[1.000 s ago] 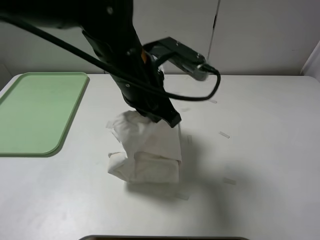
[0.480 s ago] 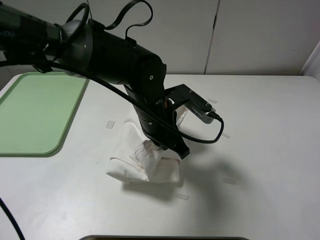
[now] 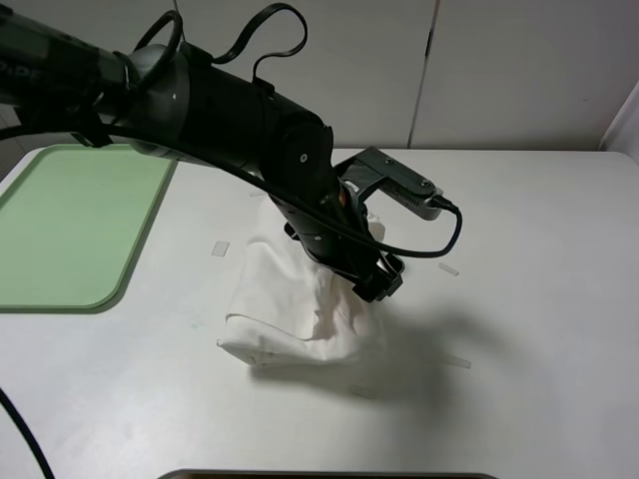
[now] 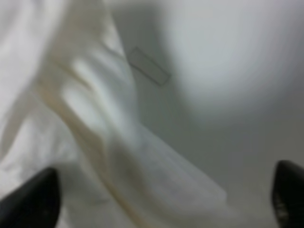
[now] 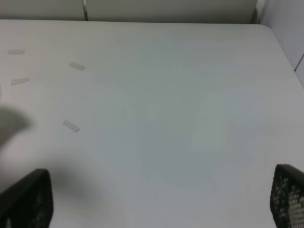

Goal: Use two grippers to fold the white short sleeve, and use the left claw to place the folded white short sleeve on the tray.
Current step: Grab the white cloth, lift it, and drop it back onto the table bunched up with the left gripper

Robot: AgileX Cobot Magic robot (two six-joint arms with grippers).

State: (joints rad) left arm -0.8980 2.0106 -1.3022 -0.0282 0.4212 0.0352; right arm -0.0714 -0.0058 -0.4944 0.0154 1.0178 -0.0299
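Note:
The white short sleeve (image 3: pixel 295 309) lies in a loosely folded, rumpled bundle on the white table, right of the tray (image 3: pixel 70 225). The pale green tray sits at the far left with nothing on it. My left gripper (image 3: pixel 377 287) reaches across the middle and hovers at the bundle's right upper edge. In the left wrist view its fingertips (image 4: pixel 28 202) stand wide apart, so the left gripper (image 4: pixel 159 199) is open, with the white short sleeve (image 4: pixel 95 137) lying slack beneath it. The right gripper (image 5: pixel 156 199) is open over bare table and is outside the exterior high view.
Small white tape strips (image 3: pixel 447 268) dot the table around the bundle, and another tape strip (image 5: pixel 71 125) shows in the right wrist view. A dark edge (image 3: pixel 329 475) runs along the table's front. The left arm's cable (image 3: pixel 449 235) loops to the right of the gripper.
The left gripper came down with the shirt held shut, then opened. The cloth has dropped and spread flatter on the table. The arm shifted slightly right.

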